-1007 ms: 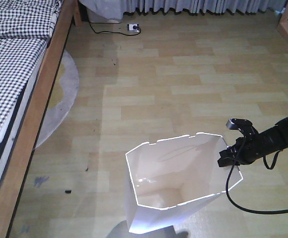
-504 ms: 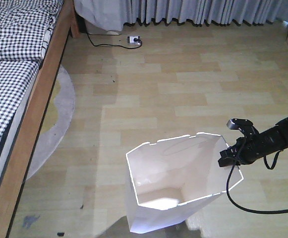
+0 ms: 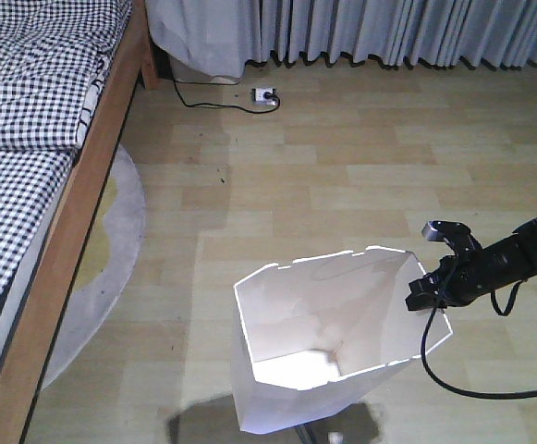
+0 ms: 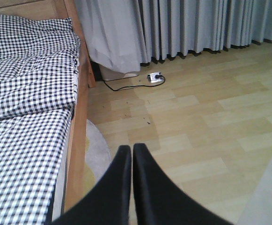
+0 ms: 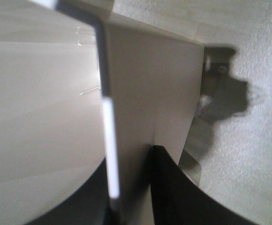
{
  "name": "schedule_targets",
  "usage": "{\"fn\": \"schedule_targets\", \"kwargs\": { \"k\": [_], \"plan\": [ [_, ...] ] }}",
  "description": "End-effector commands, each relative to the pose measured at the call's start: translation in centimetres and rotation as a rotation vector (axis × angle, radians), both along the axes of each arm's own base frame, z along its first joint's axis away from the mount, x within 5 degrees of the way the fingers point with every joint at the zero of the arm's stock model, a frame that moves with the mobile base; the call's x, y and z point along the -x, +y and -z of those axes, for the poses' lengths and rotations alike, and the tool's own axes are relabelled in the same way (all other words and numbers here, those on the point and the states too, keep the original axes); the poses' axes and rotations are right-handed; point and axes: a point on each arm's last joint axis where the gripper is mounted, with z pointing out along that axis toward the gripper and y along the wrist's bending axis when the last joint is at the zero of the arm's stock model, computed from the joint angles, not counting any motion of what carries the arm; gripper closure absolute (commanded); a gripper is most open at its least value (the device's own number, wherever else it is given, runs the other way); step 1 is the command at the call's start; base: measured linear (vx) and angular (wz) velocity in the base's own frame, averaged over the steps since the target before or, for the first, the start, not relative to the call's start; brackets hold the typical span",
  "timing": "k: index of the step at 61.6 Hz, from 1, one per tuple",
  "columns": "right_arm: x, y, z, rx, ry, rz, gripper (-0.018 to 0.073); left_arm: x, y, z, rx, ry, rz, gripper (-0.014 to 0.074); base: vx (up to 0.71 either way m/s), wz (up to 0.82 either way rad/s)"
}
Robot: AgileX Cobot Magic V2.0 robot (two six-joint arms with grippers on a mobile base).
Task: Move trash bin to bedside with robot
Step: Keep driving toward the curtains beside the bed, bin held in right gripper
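Note:
The white trash bin (image 3: 282,405) is held tilted above the wooden floor in the lower middle of the front view. My right gripper (image 3: 427,290), at the end of a black arm with a trailing cable, is shut on its right rim. In the right wrist view the bin's thin wall (image 5: 42,93) runs between the two black fingers (image 5: 173,192), one inside and one outside. The bed with checkered bedding (image 3: 28,92) and a light wooden frame (image 3: 76,231) lies along the left. My left gripper (image 4: 128,149) is shut on nothing, facing the floor beside the bed (image 4: 28,93).
A round grey rug (image 3: 111,259) lies half under the bed frame. A white power strip (image 3: 265,93) with a black cable sits by the far wall under grey curtains (image 3: 388,28). A white cloth (image 3: 203,37) hangs at the bed's far end.
The floor, bed and curtains have slid down the front view, so the far wall shows more. The bin and the right arm keep the same place in the frame.

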Motion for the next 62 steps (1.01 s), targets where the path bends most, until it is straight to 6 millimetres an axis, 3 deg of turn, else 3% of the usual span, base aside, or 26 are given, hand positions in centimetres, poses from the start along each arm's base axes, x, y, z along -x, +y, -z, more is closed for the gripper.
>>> {"fn": "schedule_targets", "kwargs": {
  "k": [1,62],
  "plan": [
    [-1.05,0.91,-3.98,-0.173,-0.038,0.016,0.0562,-0.09,-0.01,-0.12,0.009,-0.071,-0.001,0.0603,0.35,0.06],
    [-1.05,0.91,-3.98,-0.173,-0.038,0.016,0.0562,-0.09,-0.01,-0.12,0.009,-0.071,-0.001,0.0603,0.35,-0.01]
  ]
}}
